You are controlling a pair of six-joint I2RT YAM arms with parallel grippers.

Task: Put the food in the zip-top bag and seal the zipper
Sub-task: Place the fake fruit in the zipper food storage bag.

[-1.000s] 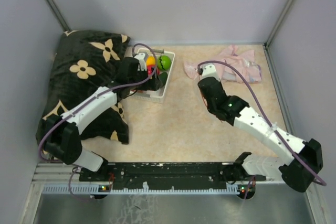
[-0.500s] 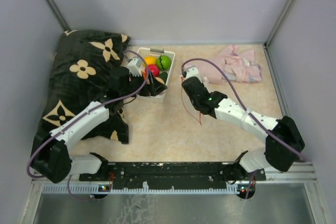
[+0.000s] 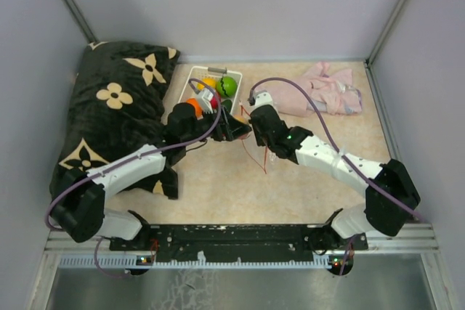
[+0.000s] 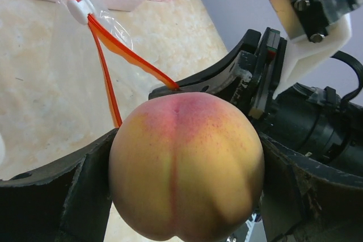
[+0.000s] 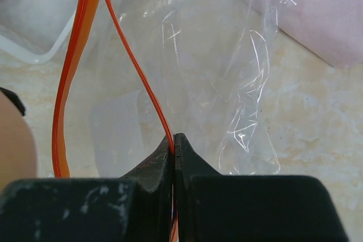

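Observation:
My left gripper (image 4: 184, 160) is shut on a peach toy fruit (image 4: 184, 165), which fills the left wrist view. In the top view the left gripper (image 3: 232, 130) is just right of the white basket (image 3: 190, 72), tip to tip with my right gripper (image 3: 251, 125). The right gripper (image 5: 173, 143) is shut on the red-orange zipper strip (image 5: 142, 83) of the clear zip-top bag (image 5: 204, 77); the strip's two sides stand apart. The strip (image 4: 133, 60) and its white slider (image 4: 79, 8) lie just beyond the peach. Green (image 3: 228, 86), yellow (image 3: 208, 83) and orange (image 3: 192, 104) toys remain in the basket.
A black flower-patterned cushion (image 3: 116, 99) lies at the left, under my left arm. A pink cloth (image 3: 330, 88) lies at the back right, and shows behind the bag (image 5: 317, 9). The basket rim (image 5: 34, 49) is close to the bag's left.
My left gripper has left the basket and moved right with the peach to the bag's mouth. My right arm has swung left with the bag's strip towards it.

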